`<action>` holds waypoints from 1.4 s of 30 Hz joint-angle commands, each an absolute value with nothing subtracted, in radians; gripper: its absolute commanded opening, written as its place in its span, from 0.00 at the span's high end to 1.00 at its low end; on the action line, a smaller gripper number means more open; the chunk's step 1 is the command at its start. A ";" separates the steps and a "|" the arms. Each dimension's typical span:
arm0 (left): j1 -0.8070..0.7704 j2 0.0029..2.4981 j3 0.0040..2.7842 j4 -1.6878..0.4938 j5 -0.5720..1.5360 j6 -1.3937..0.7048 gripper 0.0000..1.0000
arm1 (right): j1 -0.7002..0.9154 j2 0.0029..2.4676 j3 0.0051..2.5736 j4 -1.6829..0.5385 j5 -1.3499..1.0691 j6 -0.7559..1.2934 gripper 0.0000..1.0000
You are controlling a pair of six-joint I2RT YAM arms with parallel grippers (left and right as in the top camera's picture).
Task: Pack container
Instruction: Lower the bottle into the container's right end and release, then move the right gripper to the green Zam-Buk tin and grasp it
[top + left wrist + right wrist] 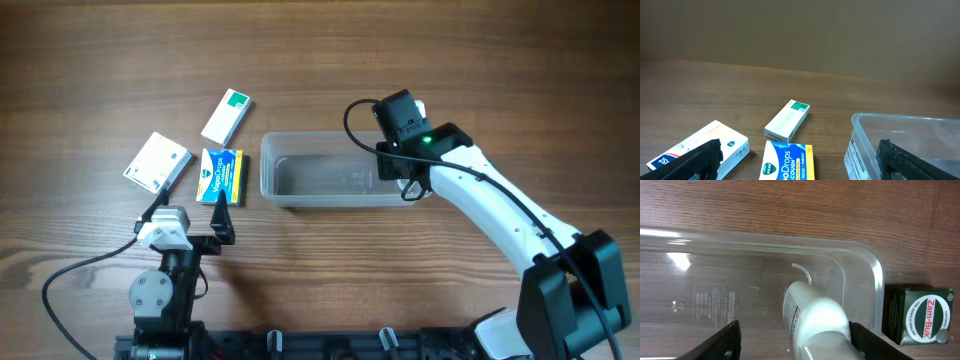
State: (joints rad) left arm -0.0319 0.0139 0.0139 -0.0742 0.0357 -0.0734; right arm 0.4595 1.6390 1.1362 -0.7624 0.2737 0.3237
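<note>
The clear plastic container (270, 170) stands mid-table; it also shows in the left wrist view (860, 145) and the right wrist view (875, 275). My right gripper (405, 186) (800, 342) is over its right end, fingers spread. A white bottle (815, 315) lies between them, against the right finger, with a gap to the left finger. My left gripper (222, 222) (800, 162) is open and empty, low over the table just in front of a blue and yellow Vicks box (221, 175) (787, 162).
A white box with a green end (228, 117) (786, 121) and a white box (157, 162) (700, 147) lie left of the container. A green Zam-Buk box (917, 315) sits just outside the container's right wall.
</note>
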 commanded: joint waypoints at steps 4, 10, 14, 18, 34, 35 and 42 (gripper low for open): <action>-0.037 0.007 0.006 -0.073 0.052 -0.084 0.00 | 0.461 1.565 1.211 -0.756 0.288 0.289 0.31; -0.037 0.007 0.006 -0.073 0.051 -0.084 0.00 | 0.460 1.470 1.214 -0.747 0.352 0.288 0.29; -0.037 0.007 0.006 -0.073 0.052 -0.084 0.00 | 0.428 1.410 1.214 -0.779 0.373 0.292 0.23; -0.037 0.007 0.006 -0.073 0.052 -0.084 0.00 | 0.330 1.362 1.214 -0.832 0.373 0.292 0.21; -0.037 0.007 0.006 -0.073 0.052 -0.084 0.00 | -0.086 1.467 1.163 -0.878 0.149 0.125 0.00; -0.037 0.007 0.006 -0.073 0.052 -0.084 0.00 | -0.086 1.490 1.163 -0.875 0.148 0.102 0.00; -0.037 0.007 0.006 -0.073 0.051 -0.084 0.00 | -0.086 1.710 1.163 -0.818 0.148 -0.054 0.00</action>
State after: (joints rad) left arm -0.0319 0.0139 0.0139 -0.0742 0.0357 -0.0734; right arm -0.0868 1.6398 1.1786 -0.8318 0.1627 0.0307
